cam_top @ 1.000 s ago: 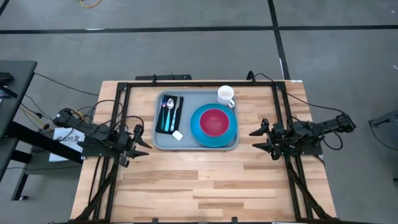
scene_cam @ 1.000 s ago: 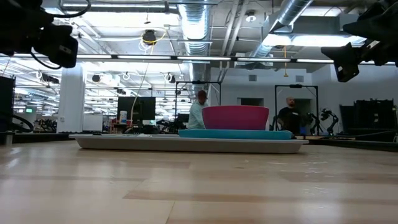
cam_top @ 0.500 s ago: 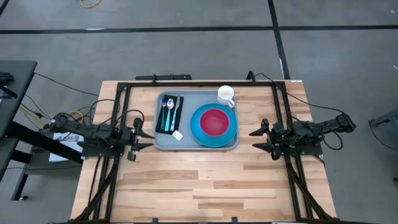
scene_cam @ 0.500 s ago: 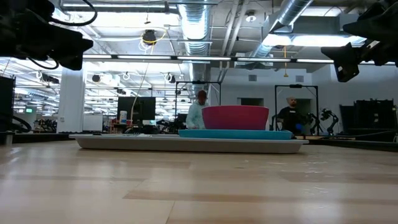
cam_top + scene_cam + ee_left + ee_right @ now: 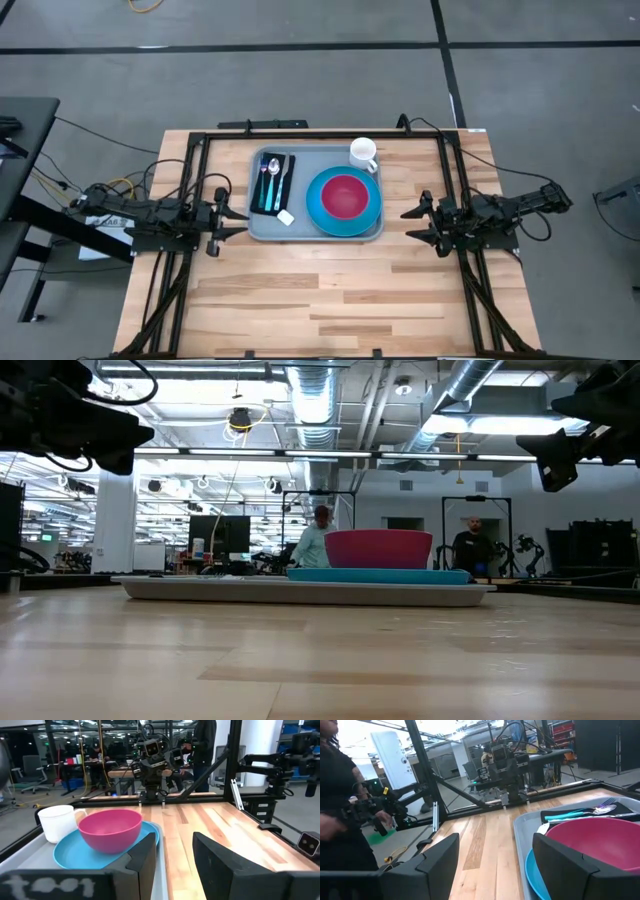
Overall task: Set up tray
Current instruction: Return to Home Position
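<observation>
Left gripper just swung level beside tray; right gripper unmoved. Both part open, empty (tray looks fully laid), so homing seems nearly done.

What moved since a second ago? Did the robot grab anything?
Only the left claw moved. It swung a little toward the far edge of the table, so its arm now lies straight and points at the tray. It is open and grabbed nothing. The right claw, also open, stayed put. So did the blue plate, pink bowl, white cup and the cutlery on the black napkin.
</observation>
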`<state>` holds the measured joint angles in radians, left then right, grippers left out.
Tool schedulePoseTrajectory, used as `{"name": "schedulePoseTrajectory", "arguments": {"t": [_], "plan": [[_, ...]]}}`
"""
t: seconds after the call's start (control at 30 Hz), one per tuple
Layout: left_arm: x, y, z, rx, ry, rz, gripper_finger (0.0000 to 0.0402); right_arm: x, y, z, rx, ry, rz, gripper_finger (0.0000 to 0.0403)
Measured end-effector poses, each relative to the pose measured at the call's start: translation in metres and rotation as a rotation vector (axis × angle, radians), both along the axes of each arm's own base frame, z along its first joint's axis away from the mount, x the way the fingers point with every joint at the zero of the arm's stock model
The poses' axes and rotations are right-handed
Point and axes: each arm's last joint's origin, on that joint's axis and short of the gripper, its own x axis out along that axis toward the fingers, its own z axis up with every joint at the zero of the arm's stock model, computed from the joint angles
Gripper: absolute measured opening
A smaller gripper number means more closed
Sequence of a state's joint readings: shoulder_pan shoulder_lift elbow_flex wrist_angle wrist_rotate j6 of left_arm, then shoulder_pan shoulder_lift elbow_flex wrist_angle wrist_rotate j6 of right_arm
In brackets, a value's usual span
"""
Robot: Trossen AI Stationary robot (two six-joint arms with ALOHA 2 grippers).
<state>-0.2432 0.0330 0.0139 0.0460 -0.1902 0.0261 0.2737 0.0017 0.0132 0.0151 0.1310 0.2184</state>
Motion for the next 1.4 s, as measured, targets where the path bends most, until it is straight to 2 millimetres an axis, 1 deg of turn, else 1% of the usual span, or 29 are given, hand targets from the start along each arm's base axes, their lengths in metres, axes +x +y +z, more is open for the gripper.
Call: {"name": "schedulePoseTrajectory", "arguments": {"t": [1.4], "plan": [[0.0000, 0.0000, -0.0003, -0.022, 0.002, -0.001, 0.0119, 0.0000, 0.0000, 0.0000, 0.000, 0.000, 0.000, 0.0244]]}}
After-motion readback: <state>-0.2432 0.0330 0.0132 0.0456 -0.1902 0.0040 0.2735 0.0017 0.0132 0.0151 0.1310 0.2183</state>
